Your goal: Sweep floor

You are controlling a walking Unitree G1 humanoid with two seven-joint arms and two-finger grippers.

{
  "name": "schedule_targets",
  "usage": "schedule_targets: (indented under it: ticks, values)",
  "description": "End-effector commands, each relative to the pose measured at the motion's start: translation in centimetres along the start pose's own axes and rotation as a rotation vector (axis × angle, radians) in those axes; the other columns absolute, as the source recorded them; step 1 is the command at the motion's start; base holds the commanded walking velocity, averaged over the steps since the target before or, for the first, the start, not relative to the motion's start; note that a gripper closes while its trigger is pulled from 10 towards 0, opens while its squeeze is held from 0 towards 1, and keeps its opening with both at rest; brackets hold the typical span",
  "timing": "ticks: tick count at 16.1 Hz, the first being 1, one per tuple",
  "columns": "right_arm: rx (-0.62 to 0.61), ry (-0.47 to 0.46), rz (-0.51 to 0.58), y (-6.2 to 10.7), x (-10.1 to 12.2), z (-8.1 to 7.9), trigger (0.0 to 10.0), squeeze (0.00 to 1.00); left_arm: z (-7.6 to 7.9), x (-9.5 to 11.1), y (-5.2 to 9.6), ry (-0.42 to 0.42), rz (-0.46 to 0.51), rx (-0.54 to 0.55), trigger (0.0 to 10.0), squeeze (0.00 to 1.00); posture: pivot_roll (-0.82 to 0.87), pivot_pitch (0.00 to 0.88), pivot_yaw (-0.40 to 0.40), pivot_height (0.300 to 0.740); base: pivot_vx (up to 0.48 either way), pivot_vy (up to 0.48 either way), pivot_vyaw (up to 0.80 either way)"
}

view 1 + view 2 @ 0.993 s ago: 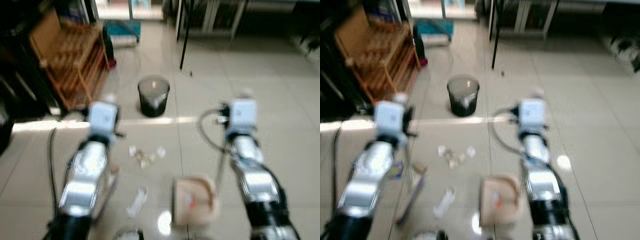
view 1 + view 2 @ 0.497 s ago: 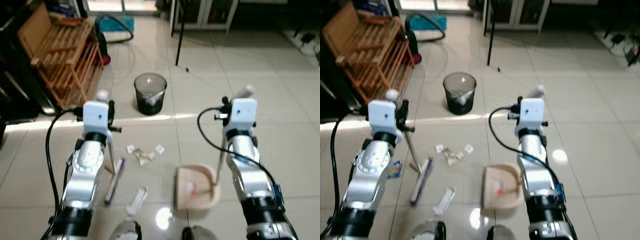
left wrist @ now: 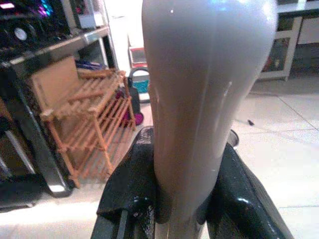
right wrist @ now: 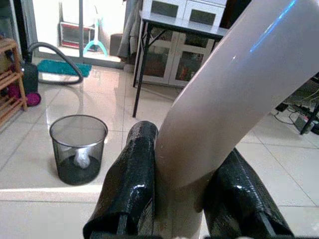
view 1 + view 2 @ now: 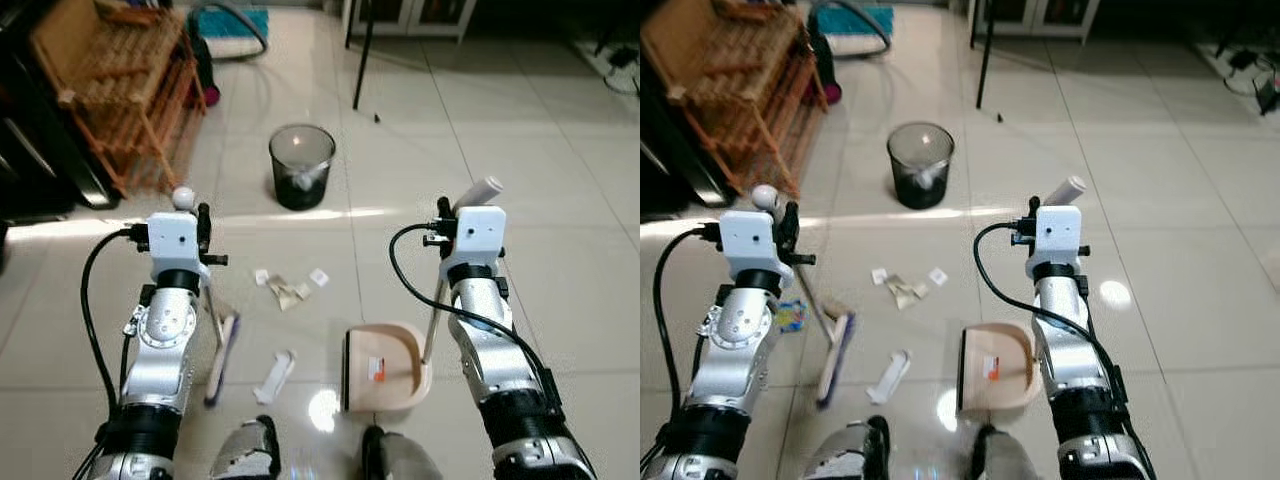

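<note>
While the left pincer (image 3: pixel 184 199) clamps the smooth grey broom (image 5: pixel 222 345) handle, the right pincer (image 4: pixel 184 199) grips the dustpan (image 5: pixel 382 368) handle — beige pan flat on glossy tiled floor (image 5: pixel 560 250), crumpled paper scraps (image 5: pixel 288 289) between pan and mesh bin (image 5: pixel 301 180).

Open tile floor (image 5: pixel 560 250) lies to the right of the right arm and ahead toward the black mesh bin (image 5: pixel 301 167). Between the two arms the floor carries paper scraps (image 5: pixel 289 288), a flat white piece (image 5: pixel 275 376), the broom head (image 5: pixel 222 357) and the dustpan (image 5: pixel 382 368), so a low pass there is crowded. On the left a wooden rack (image 5: pixel 120 75) blocks the way. A black bench leg (image 5: pixel 361 55) stands beyond the bin. The robot's feet (image 5: pixel 245 452) close the near edge.
</note>
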State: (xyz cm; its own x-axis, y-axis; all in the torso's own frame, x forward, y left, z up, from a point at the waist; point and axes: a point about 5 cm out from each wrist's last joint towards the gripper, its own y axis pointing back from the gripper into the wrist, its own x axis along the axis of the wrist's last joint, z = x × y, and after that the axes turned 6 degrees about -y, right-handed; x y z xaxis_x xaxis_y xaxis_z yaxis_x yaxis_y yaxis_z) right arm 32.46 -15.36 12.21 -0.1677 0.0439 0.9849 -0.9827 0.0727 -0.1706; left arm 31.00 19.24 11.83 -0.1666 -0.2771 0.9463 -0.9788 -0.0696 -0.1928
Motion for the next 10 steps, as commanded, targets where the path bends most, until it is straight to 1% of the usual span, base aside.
schedule_targets:
  ticks: [1, 3, 5, 7, 10]
  values:
    - [0.011, 0.034, 0.047, -0.2, 0.4, 0.2, 10.0, 0.0, -0.1, 0.1, -0.1, -0.014, 0.039, 0.009, 10.0, 0.0, -0.05, 0.331, -0.018, 0.74, 0.0, 0.0, 0.0]
    - [0.03, 0.053, 0.063, -0.4, 0.2, 0.0, 10.0, 0.0, -0.4, 0.0, -0.3, -0.019, 0.064, 0.033, 10.0, 0.0, -0.06, 0.334, -0.011, 0.74, 0.0, 0.0, 0.0]
    - [0.016, 0.056, 0.062, -1.0, 0.1, 0.1, 10.0, 0.0, -0.5, 0.0, -0.7, -0.037, 0.074, 0.038, 10.0, 0.0, -0.04, 0.363, 0.006, 0.74, 0.0, 0.0, 0.0]
    - [-0.003, 0.056, 0.063, -1.4, 0.0, 0.2, 10.0, 0.0, -0.4, -0.4, -0.8, -0.058, 0.083, 0.02, 10.0, 0.0, -0.03, 0.369, 0.013, 0.74, 0.0, 0.0, 0.0]
    - [0.002, 0.066, 0.076, -1.3, -0.2, -0.2, 10.0, 0.0, -0.3, -0.7, -0.7, -0.073, 0.093, 0.01, 10.0, 0.0, -0.03, 0.377, 0.014, 0.74, 0.0, 0.0, 0.0]
